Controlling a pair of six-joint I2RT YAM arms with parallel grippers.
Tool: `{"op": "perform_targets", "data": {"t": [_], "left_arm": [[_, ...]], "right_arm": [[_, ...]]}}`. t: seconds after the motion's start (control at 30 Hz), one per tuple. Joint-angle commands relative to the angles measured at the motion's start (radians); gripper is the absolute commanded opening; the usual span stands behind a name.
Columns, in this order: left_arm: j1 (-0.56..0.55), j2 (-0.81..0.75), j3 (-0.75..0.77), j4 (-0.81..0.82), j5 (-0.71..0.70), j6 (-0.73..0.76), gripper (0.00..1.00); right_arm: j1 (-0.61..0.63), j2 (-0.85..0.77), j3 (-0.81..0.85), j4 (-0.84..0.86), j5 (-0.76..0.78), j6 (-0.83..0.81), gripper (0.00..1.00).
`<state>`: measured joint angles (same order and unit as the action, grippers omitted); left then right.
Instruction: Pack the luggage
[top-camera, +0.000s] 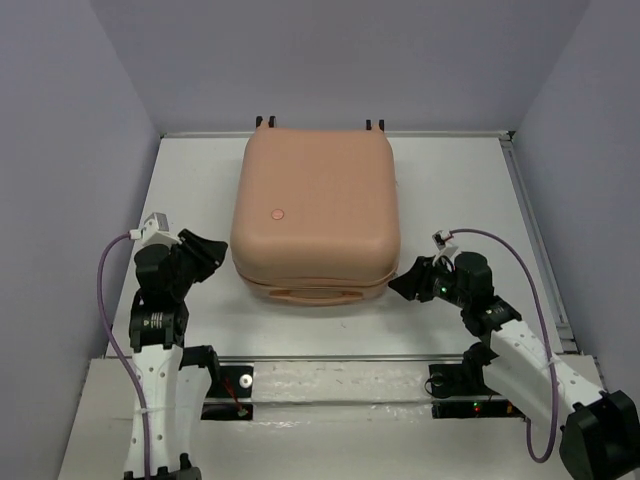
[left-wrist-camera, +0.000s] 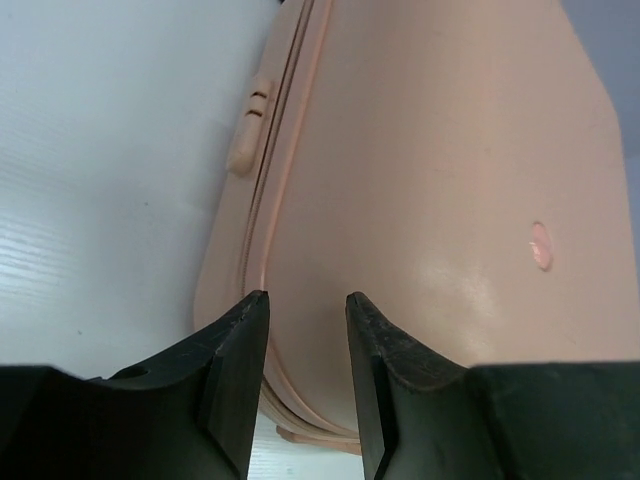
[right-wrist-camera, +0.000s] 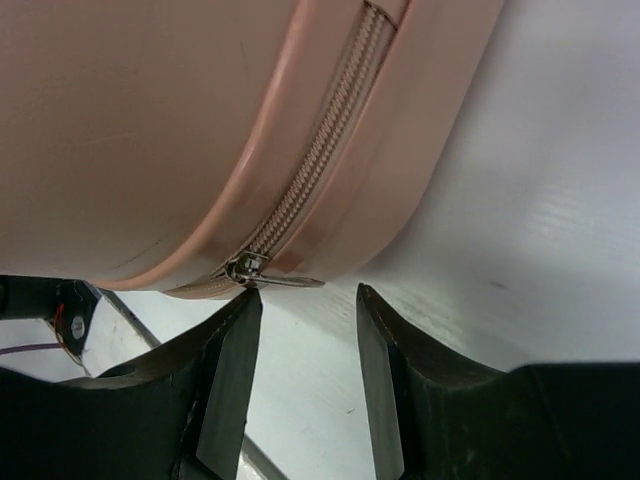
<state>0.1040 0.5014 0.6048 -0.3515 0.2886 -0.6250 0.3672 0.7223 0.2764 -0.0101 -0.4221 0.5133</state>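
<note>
walls (top-camera: 350, 60): pale lilac | table (top-camera: 460, 190): white (faintly ribbed) | light: even

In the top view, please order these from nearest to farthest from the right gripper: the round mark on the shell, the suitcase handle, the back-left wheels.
1. The handle, on the near edge of the suitcase, just left of the right gripper.
2. The round mark, on the shell's top, left half.
3. The back-left wheels, at the far edge.
</note>
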Motion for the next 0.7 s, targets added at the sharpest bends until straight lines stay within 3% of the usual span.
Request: {"op": "perform_targets", "data": {"t": [0.0, 0.3, 0.5, 0.67], "left_arm": [[-0.003, 0.069, -0.059, 0.052, 0.063, -0.011, 0.47], [-0.003, 0.137, -0.094, 0.173, 0.047, -0.061, 0.48], [-0.003, 0.256, -0.142, 0.293, 0.089, -0.064, 0.46], [-0.003, 0.338, -0.155, 0.382, 0.098, -0.084, 0.44]], "right_arm": [[0.003, 0.008, -0.016, 0.272, -0.024, -0.065, 0.49], [0.003, 0.097, 0.006, 0.381, -0.133, -0.105, 0.45], [0.003, 0.066, -0.026, 0.470, -0.153, -0.101, 0.09], [0.003, 0.074, -0.020, 0.455, -0.168, -0.096, 0.07]]}}
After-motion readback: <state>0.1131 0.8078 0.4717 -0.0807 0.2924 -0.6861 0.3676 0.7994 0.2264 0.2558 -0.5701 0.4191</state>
